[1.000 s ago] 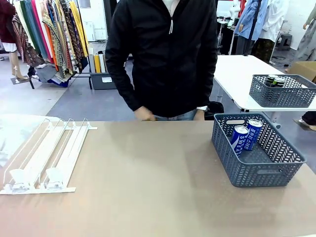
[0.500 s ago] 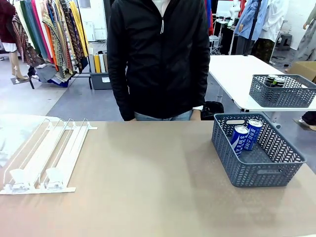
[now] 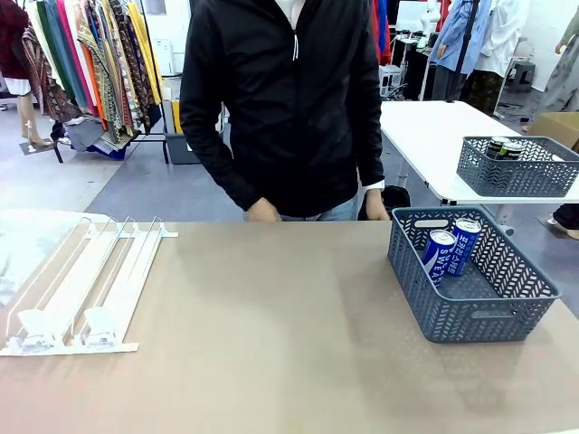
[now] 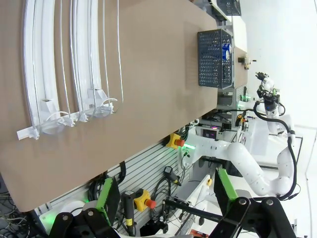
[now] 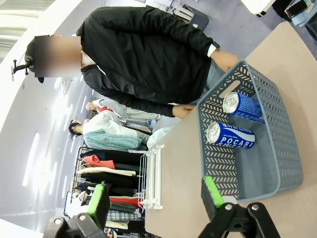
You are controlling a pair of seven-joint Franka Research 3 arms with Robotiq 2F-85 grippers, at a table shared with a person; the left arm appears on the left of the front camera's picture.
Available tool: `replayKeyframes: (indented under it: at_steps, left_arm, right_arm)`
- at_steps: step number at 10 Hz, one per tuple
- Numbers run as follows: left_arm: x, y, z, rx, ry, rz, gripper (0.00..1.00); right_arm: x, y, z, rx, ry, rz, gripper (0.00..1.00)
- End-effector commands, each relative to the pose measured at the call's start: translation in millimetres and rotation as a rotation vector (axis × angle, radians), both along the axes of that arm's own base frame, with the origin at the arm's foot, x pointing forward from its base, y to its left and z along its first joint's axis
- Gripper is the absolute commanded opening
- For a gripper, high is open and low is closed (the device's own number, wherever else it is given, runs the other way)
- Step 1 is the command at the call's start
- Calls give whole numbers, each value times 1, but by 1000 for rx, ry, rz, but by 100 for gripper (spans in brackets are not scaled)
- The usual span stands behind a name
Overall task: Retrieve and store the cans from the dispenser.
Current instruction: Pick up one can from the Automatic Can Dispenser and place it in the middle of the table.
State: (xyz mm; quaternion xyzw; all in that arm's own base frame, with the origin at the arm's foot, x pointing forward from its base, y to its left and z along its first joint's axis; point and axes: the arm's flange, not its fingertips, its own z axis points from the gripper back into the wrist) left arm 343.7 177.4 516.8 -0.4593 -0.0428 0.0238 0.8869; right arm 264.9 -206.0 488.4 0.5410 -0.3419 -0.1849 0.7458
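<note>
At the table's left, the rack [image 3: 86, 280] runs near-to-far; two cans [image 3: 450, 249] lean in the right basket [image 3: 488, 321]. Wrist views show both grippers [image 4: 163, 196] [image 5: 156, 198] spread apart.

Left end effector [image 4: 163, 201]: fingers spread wide, green pads [image 4: 106, 194] facing inward, nothing between them, held high off the tabletop. Right end effector [image 5: 156, 201]: fingers likewise wide apart, empty, raised. Beyond the left end effector, the right arm [image 4: 252, 168] shows, white, elbow bent, wrist up.
</note>
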Motion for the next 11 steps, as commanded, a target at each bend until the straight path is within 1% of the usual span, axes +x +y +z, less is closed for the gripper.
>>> replayKeyframes:
  at_steps: [1, 11]
  left_arm:
    - [-3, 1, 2, 4, 7, -8, 100]
    - [-3, 1, 2, 4, 7, -8, 100]
  right_arm:
    - [4, 0, 2, 2, -40, -4, 100]
    - [4, 0, 2, 2, -40, -4, 100]
